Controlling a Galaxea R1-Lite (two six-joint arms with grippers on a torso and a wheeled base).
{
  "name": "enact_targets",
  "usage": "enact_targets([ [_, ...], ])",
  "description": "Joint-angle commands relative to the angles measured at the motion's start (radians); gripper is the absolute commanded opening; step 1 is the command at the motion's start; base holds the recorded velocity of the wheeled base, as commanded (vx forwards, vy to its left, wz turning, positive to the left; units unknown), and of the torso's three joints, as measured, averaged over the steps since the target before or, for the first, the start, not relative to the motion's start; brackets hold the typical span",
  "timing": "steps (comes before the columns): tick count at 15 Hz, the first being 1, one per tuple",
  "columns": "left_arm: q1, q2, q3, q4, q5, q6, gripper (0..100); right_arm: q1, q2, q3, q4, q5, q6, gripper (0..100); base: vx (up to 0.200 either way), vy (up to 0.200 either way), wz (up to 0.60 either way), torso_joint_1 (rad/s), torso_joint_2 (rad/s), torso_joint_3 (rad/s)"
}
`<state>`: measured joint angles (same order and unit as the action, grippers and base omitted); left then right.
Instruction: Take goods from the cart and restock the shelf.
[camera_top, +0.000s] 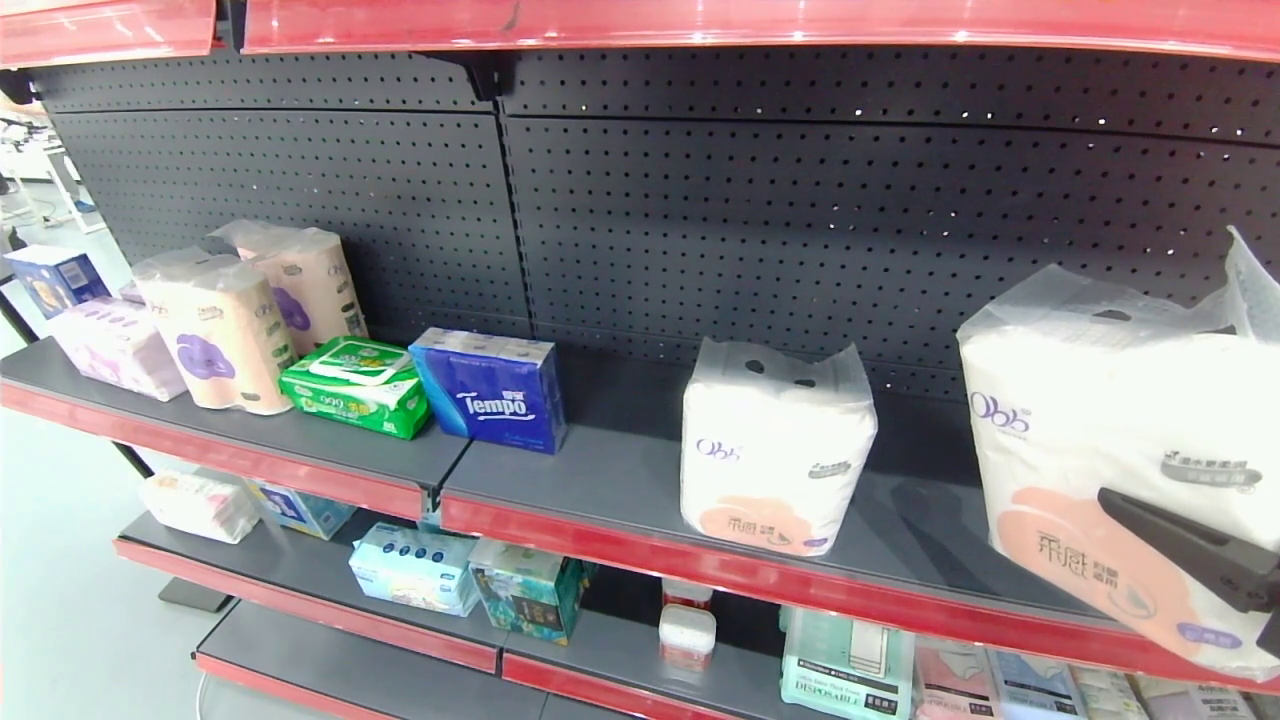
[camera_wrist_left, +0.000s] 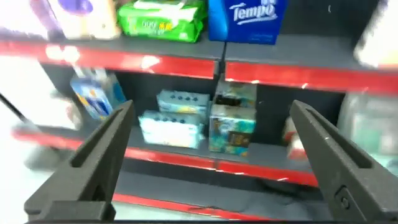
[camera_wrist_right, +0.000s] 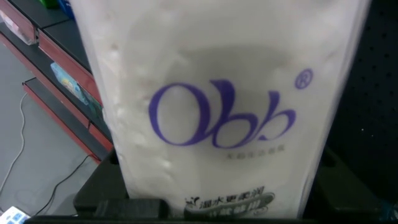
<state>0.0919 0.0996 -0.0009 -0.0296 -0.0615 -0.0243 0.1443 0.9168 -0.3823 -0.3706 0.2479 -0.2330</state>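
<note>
Gripping the big white plastic-wrapped pack of soft tissue (camera_top: 1120, 400), the right gripper (camera_top: 1200, 550) holds it upright with the printed face outward at the right end of the grey metal shelf with a red front edge (camera_top: 620, 470); I think this is so that it matches the similar white tissue pack (camera_top: 775, 445) standing alone near the middle of the same board. Its lower part hangs over the red edge, and I cannot tell if it already touches the board. The left gripper (camera_wrist_left: 211, 168) has its fingers spread wide and carries nothing, low before the lower shelves, probably to stay out of the way.
</note>
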Motion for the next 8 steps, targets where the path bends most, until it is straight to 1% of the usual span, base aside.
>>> enact_targets([
  [1, 0.046, -0.001, 0.001, 0.033, 0.094, 0.004, 100, 0.000, 0.002, -0.003, -0.002, 0.001, 0.001, 0, 0.000, 0.000, 0.00, 0.000, 0.00, 0.000],
  [4, 0.043, 0.000, 0.001, 0.028, 0.075, 0.023, 100, -0.003, -0.001, -0.001, -0.002, 0.001, 0.006, 0, 0.000, 0.000, 0.00, 0.000, 0.00, 0.000],
  [8, 0.043, 0.000, 0.001, 0.028, 0.075, 0.023, 100, -0.015, -0.003, 0.008, -0.002, 0.001, 0.006, 0, 0.000, 0.000, 0.00, 0.000, 0.00, 0.000],
])
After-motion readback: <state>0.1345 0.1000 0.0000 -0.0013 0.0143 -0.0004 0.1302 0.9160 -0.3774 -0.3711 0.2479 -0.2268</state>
